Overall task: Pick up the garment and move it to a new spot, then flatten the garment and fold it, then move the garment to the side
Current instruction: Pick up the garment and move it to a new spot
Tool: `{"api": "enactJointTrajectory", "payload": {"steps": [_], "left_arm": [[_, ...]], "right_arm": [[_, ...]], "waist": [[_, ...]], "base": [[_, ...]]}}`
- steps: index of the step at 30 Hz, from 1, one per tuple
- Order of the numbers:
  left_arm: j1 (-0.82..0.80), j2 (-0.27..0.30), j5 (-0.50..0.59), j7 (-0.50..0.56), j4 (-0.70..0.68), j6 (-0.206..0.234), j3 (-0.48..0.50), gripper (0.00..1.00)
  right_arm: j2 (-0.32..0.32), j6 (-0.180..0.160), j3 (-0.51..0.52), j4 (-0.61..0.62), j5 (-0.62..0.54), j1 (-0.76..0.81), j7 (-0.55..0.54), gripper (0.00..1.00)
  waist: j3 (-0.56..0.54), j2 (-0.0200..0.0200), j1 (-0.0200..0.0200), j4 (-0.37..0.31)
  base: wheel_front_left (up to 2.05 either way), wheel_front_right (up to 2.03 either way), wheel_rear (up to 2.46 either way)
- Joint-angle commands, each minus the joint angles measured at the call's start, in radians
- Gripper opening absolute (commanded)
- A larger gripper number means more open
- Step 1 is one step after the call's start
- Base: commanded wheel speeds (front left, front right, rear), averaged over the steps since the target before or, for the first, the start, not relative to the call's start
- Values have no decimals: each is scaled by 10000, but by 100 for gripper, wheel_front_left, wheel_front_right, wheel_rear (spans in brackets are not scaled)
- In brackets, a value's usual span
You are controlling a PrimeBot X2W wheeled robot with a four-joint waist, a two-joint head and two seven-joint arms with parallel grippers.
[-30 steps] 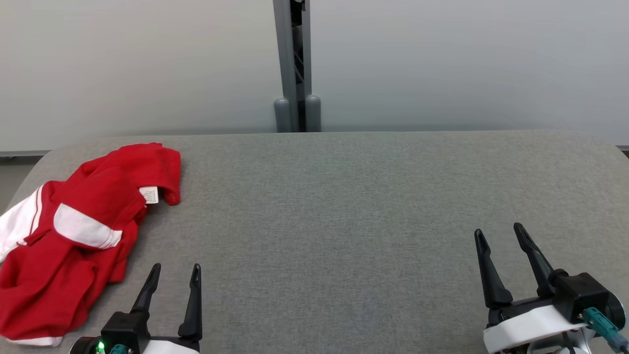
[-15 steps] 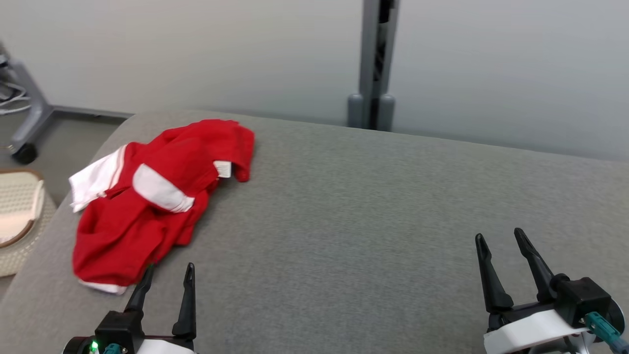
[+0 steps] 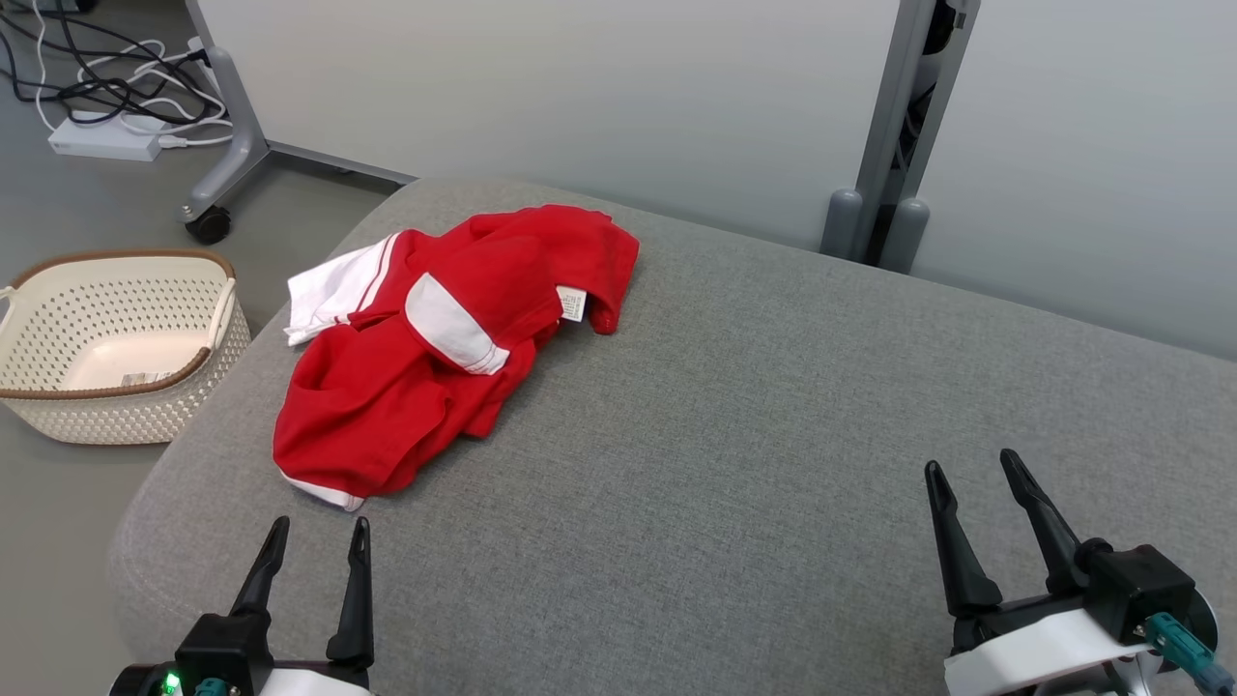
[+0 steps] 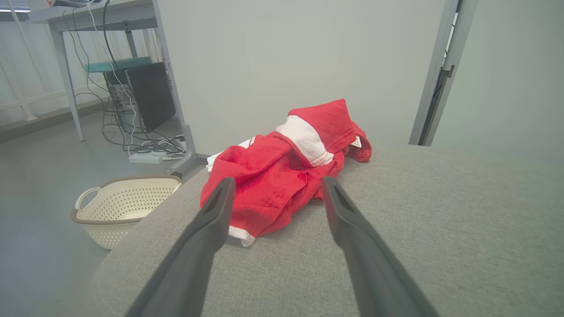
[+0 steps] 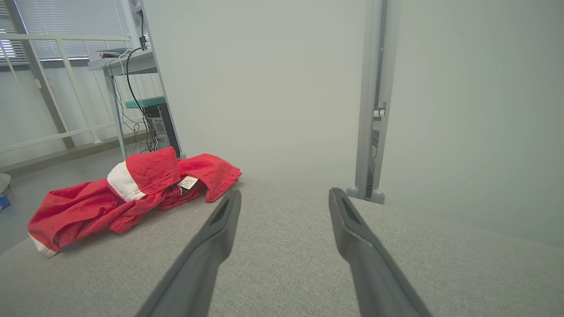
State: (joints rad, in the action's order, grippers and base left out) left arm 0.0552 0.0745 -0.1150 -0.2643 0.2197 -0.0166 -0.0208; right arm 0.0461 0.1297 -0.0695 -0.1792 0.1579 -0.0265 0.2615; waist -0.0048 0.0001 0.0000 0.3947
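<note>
Sitting on the floor at the left edge of the head view, a cream perforated basket (image 3: 116, 420) with a brown rim stands just beside the rounded corner of the grey padded table (image 3: 773, 406). Above it, in the upper left corner, dark cables (image 3: 87, 82) and a white power strip (image 3: 101, 140) lie by a wheeled metal leg (image 3: 227, 155).

Left of centre, the red garment (image 3: 425, 387) with white panels lies in a crumpled heap on the table near its far left corner. A small white label (image 3: 572, 303) shows at its right side.

At the lower left, the left gripper (image 3: 320, 524) has its fingers spread with nothing between them. Its tips are near the garment's closest hem but apart from it. In the left wrist view the heap (image 4: 273, 176) lies straight ahead of those spread fingers (image 4: 278, 180).

At the lower right, the right gripper (image 3: 971, 462) is likewise spread and empty above bare table, well apart from the garment. In the right wrist view the garment (image 5: 110, 198) sits at the left of the frame, beyond the parted fingers (image 5: 285, 191).

A grey post (image 3: 899, 126) rises at the upper right against the pale wall (image 3: 580, 87).
</note>
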Motion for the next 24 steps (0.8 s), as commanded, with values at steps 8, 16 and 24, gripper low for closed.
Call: {"api": "enactJointTrajectory", "payload": {"steps": [8, 16, 24], "left_arm": [[-245, 204, -136, 104, -194, 121, 135, 100], [-1465, 1051, -226, 1301, -421, -202, 338, 100], [-3668, 1986, -421, 2927, 203, -736, 106, 100]], "right_arm": [[77, 17, 16, 4, -121, -121, 52, 100], [74, 17, 158, 139, -295, -232, 52, 100], [75, 17, 125, 258, -685, -493, 52, 100]], "waist": [[195, -1, 0, -125], [504, -1, 0, -388], [1203, -1, 0, -679]], "base": [[0, 0, 0], [0, 0, 0], [0, 0, 0]]}}
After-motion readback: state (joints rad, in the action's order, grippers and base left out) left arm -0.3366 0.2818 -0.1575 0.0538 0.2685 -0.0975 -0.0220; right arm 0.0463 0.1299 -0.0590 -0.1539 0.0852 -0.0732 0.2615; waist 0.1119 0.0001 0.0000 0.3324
